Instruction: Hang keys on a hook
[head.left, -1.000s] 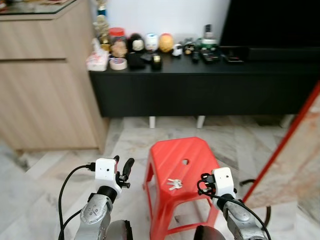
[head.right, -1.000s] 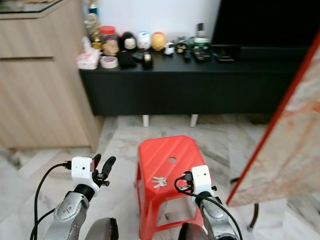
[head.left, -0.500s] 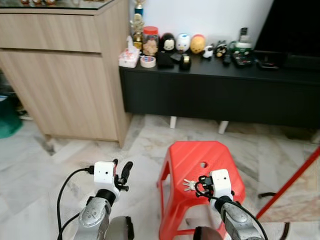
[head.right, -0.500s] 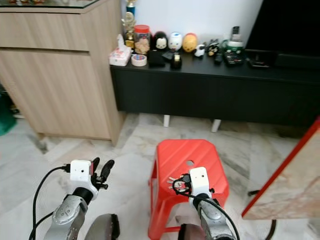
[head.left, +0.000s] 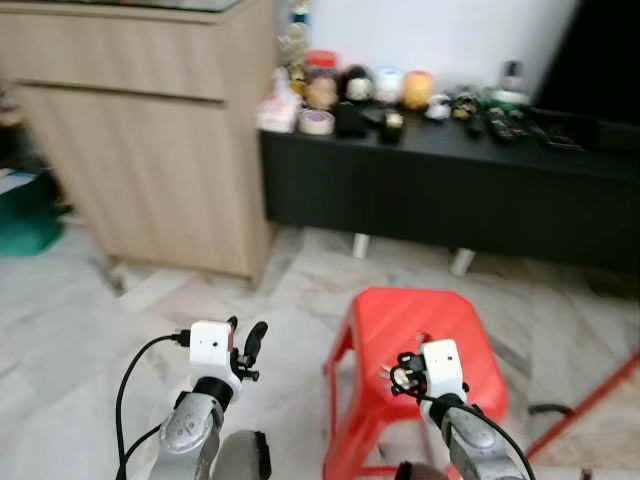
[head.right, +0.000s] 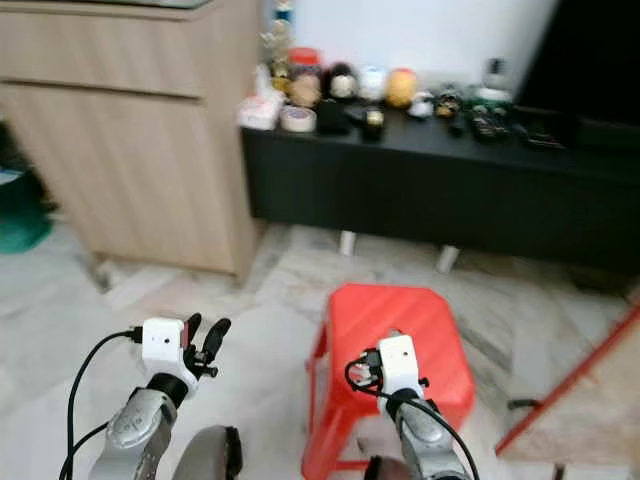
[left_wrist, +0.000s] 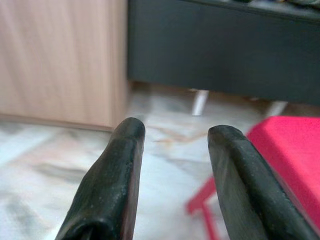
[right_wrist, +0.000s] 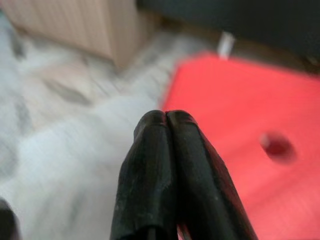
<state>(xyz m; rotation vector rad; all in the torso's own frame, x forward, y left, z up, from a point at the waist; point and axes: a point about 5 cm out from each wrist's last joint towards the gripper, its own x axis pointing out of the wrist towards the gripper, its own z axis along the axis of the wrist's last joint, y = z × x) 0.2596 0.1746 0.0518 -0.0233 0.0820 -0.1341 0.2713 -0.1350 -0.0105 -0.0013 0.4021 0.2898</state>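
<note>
A marble floor (head.left: 120, 300), pale with grey veins, carries the furniture. A red stool (head.left: 450, 330) stands on it in front of the robot; a small round hole (right_wrist: 276, 145) pierces its seat, and the keys (head.left: 386, 372) lie near the seat's left edge. To the left a wooden cabinet (head.left: 150, 150) rests on the floor. Beside it a long black bench (head.left: 450, 190) stands on short white legs (head.left: 360, 245). On its top sits a row of small things: a tissue box (head.left: 276, 113), a roll of tape (head.left: 318, 122), a jar (head.left: 321, 80), round figurines (head.left: 388, 86) and dark gadgets (head.left: 500, 115), too blurred to tell apart further.
</note>
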